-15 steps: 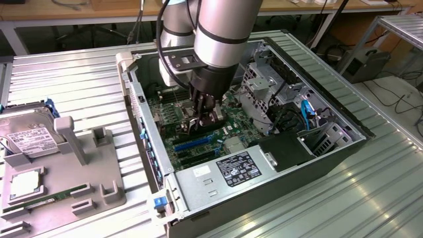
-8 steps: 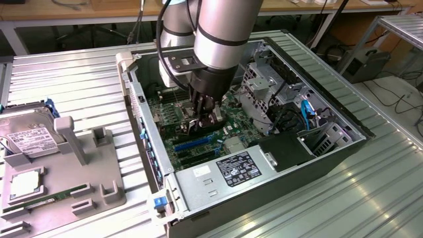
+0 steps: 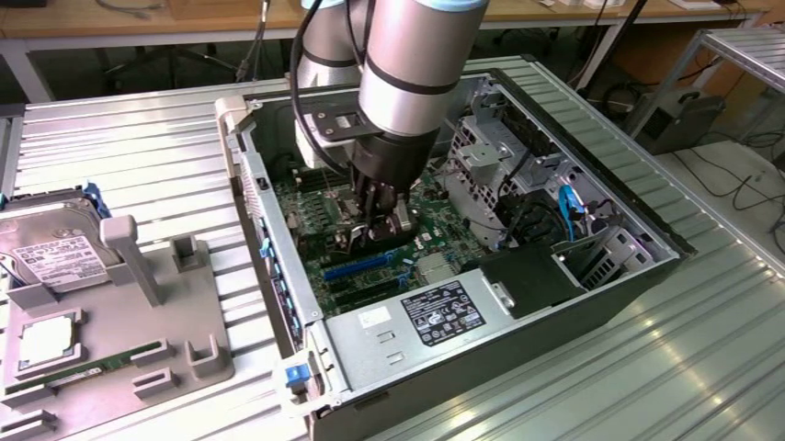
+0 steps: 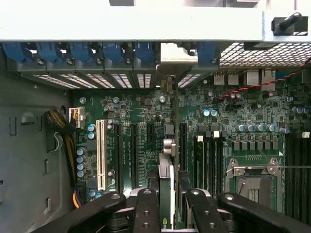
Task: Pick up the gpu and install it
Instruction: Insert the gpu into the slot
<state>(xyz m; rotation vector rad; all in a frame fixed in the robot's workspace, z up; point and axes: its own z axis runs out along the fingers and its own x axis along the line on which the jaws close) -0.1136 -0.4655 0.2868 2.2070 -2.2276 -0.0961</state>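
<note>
Black gripper (image 4: 171, 206) linkages, four of them, fan out on either side of one thin green gpu (image 4: 166, 179) seen edge-on. The two inner ones are closed against its faces, so the gripper is clamped on the card. The gpu stands upright over the green motherboard (image 4: 146, 116), in line with the dark expansion slots just beside the single white slot (image 4: 101, 155). I cannot tell whether it is seated. One metal-framed CPU socket (image 4: 252, 184) lies well apart from it.

In the exterior view the gripper (image 3: 382, 230) reaches down inside the open grey computer case (image 3: 264, 211), with the case wall on one side and the drive cage on the other. One silver power supply (image 3: 417, 326) carries a black-and-white label, its writing too small to read. On the exterior view's left, a grey plastic fixture (image 3: 184, 349) on the ribbed metal desk (image 3: 687, 367) holds one silver hard drive (image 3: 55, 253) with a white label and one narrow green memory stick (image 3: 86, 372).
</note>
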